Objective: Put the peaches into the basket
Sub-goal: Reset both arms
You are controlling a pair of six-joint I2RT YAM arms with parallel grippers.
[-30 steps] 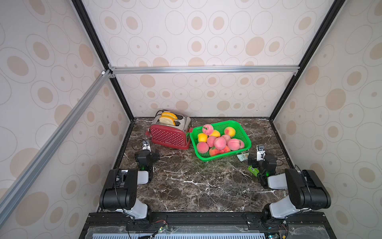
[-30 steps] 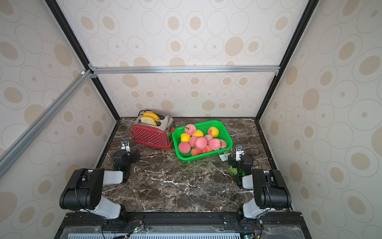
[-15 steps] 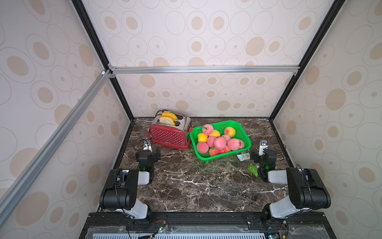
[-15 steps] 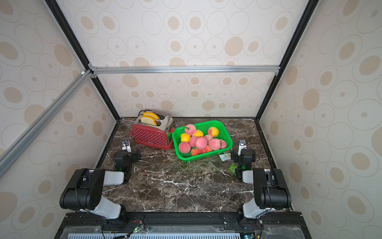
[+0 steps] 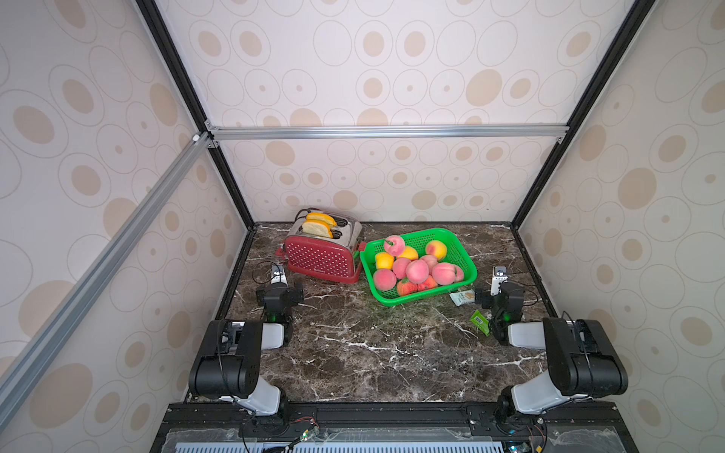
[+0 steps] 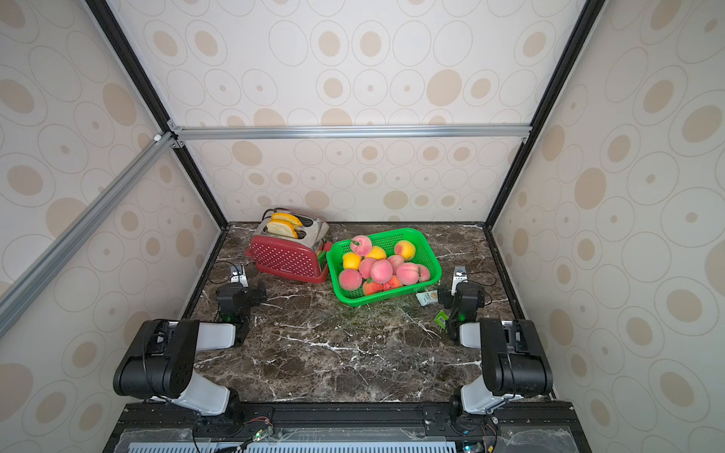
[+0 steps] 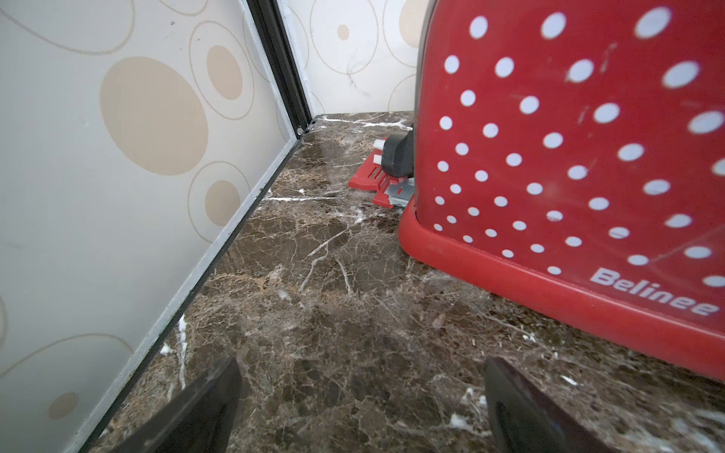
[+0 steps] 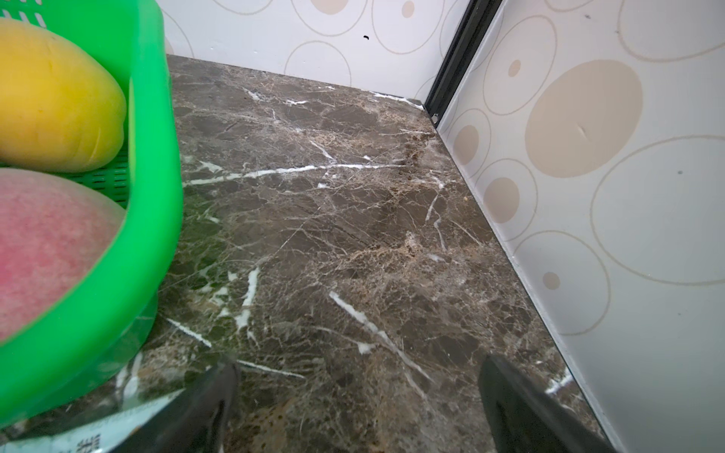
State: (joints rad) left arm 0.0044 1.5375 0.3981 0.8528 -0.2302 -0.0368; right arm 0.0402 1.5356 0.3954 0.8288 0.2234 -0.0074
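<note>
Right wrist view, nearest first: the right gripper (image 8: 361, 404) sits low over the marble table (image 8: 353, 235). Its two dark fingers (image 8: 212, 400) are spread wide with only bare stone between them. A pale snack packet (image 8: 78, 439) lies by one finger, just outside the green basket (image 8: 157, 196). The basket's rounded corner stands just beside that same finger. Over its rim, the peaches (image 8: 47, 243) lie off to the basket side of the fingers, not ahead of them, one pink and one yellow showing here.

Left wrist view: the left gripper (image 7: 361, 408) is likewise spread and empty. It faces bare table and the red dotted toaster (image 7: 569, 157), which stands between it and the basket.

Both top views show the fruit heaped inside the basket, one pink peach riding highest at the far corner nearest the toaster. The basket's long axis runs from the toaster's end toward the right gripper, slightly skewed. A green packet (image 5: 479, 321) lies on the near side of the basket, by the right arm. Bread slices (image 5: 319, 228) stand in the toaster's slots. I see no peach on the table outside the basket, so the task looks finished. If a stray turns up, the right arm is the nearer one.
</note>
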